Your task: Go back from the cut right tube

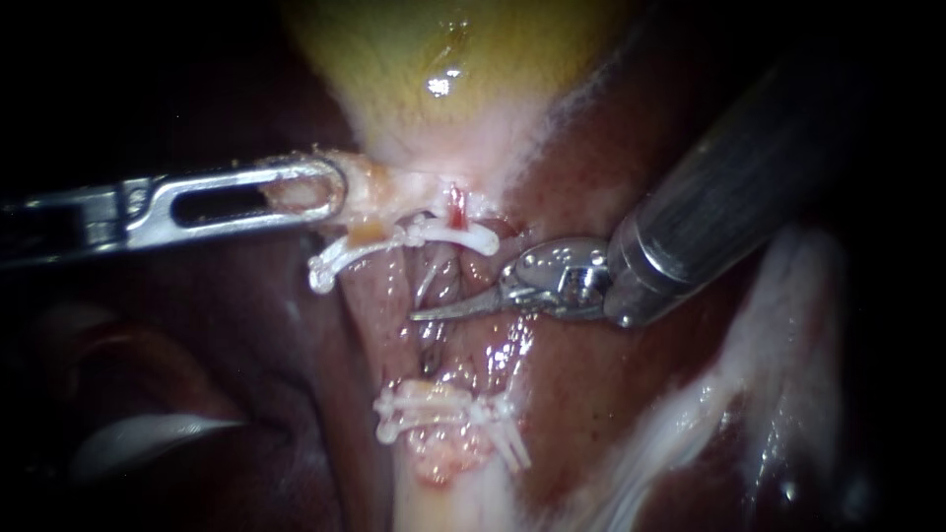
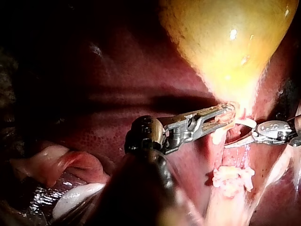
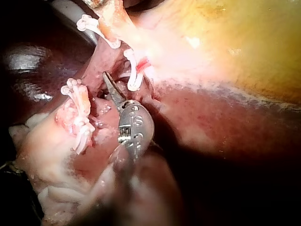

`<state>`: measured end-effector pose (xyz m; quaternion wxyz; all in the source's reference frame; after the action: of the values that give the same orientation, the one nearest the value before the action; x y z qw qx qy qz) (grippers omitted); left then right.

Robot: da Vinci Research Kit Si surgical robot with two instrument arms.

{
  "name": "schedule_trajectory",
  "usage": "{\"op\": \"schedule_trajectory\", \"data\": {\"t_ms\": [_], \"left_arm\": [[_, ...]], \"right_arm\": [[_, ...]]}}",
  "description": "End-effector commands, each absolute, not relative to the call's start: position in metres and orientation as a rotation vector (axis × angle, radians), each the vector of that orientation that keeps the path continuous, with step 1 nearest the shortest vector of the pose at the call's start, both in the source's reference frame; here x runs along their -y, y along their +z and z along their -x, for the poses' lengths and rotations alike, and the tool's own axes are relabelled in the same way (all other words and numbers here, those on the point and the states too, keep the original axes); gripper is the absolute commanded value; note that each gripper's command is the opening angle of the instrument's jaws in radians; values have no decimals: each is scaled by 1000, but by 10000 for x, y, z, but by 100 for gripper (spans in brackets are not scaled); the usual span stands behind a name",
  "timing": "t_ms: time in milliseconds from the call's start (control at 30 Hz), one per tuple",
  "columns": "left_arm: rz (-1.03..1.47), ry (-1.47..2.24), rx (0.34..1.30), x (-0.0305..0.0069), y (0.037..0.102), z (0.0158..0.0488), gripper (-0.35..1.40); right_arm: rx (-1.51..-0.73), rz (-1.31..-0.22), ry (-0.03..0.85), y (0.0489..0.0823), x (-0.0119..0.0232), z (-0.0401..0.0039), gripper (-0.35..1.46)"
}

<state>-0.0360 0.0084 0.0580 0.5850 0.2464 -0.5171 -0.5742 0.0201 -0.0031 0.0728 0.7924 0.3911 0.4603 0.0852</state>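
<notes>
Endo view: the left instrument [image 1: 331,187] comes in flat from the left. Its slotted end effector is clamped on the neck tissue [image 1: 379,192], the pale pink bit just under the gallbladder [image 1: 443,59]. Left wrist view agrees: both halves of that end effector [image 2: 227,112] lie close, w/ the tissue pinched btwn them at the tip.

The right instrument [image 1: 422,314] enters from upper right: thick shaft, shiny wrist, then thin curved blades. Its end effector is together, the blades lying as one narrow point w/ nothing held. The tip points toward the view's left & sits in the open gap btwn the upper & lower clips, over wet reddish tissue. Can't tell if it touches.

The cut right tube [image 1: 456,210] shows a red upper stump just under the gallbladder's neck, w/ a white upper clip [image 1: 463,234] across it. Its lower end is lost among the lower clips [image 1: 448,412] on pale tissue. The blade tip is below & a bit left of the red stump, near but apart.

A left-side clip [image 1: 345,254] lies just under the left instrument's tip.

Right wrist view: the shut blades [image 3: 106,77] reach ahead btwn the lower clips [image 3: 77,101] & the upper clip [image 3: 134,70]. Dark red liver [image 1: 601,384] lies all around.
</notes>
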Motion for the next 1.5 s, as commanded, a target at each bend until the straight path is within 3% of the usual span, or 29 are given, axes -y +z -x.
{"op": "schedule_trajectory", "data": {"t_ms": [33, 333, 367, 400, 467, 500, 633, 900, 1100, 1267, 1500], "left_arm": [[-577, -1338, 1207, -84, 579, 360, -35], [-577, -1338, 1207, -84, 580, 359, -35], [-577, -1338, 1207, -84, 580, 359, -35], [-577, -1338, 1207, -84, 580, 359, -35], [-577, -1338, 1207, -85, 580, 359, -35], [-577, -1338, 1207, -85, 580, 359, -35], [-577, -1338, 1207, -85, 579, 358, -35], [-578, -1338, 1207, -85, 579, 358, -35], [-578, -1337, 1207, -85, 580, 357, -35], [-578, -1337, 1207, -84, 580, 357, -35], [-578, -1337, 1207, -85, 581, 357, -35]], "right_arm": [[-990, -841, 186, 728, 32, -201, -35], [-982, -826, 211, 727, 35, -197, -35], [-985, -826, 211, 726, 36, -196, -15], [-990, -827, 213, 726, 37, -196, 20], [-1002, -826, 216, 725, 39, -196, 57], [-1002, -823, 216, 725, 41, -196, 71], [-1003, -809, 225, 725, 43, -196, 96], [-1007, -761, 230, 722, 45, -190, 118], [-1018, -594, 215, 706, 46, -169, 130], [-988, -394, 200, 683, 41, -147, 143], [-945, -299, 182, 652, 30, -101, 143]]}}
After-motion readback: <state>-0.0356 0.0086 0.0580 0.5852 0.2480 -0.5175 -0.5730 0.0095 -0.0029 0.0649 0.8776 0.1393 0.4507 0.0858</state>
